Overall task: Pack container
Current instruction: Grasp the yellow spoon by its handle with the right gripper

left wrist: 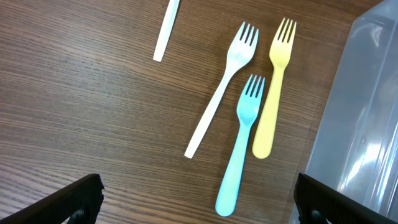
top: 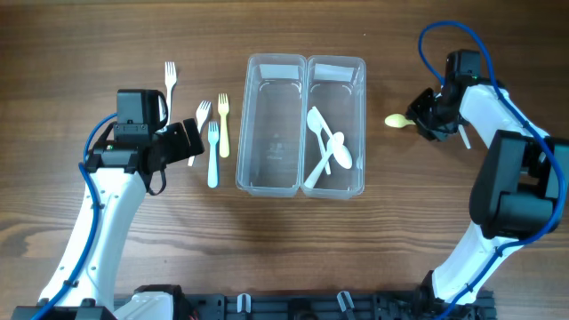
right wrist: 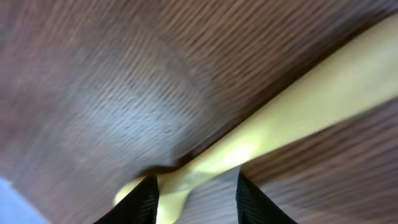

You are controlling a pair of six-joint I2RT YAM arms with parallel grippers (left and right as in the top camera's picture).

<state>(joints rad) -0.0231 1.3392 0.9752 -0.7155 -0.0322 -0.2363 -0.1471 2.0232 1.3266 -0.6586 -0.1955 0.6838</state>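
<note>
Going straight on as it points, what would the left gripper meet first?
Probably the blue fork on the table ahead of the open left gripper; depth is unclear, so the white fork beside it might come first.

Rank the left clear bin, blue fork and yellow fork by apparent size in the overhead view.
Largest: left clear bin.
Then: blue fork and yellow fork, which look alike, so not ranked.

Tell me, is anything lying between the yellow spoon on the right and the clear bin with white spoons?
Nothing visible. Only bare table separates the yellow spoon from the right bin; its own wall is all the spoon must clear. The right gripper straddles the spoon.
</note>
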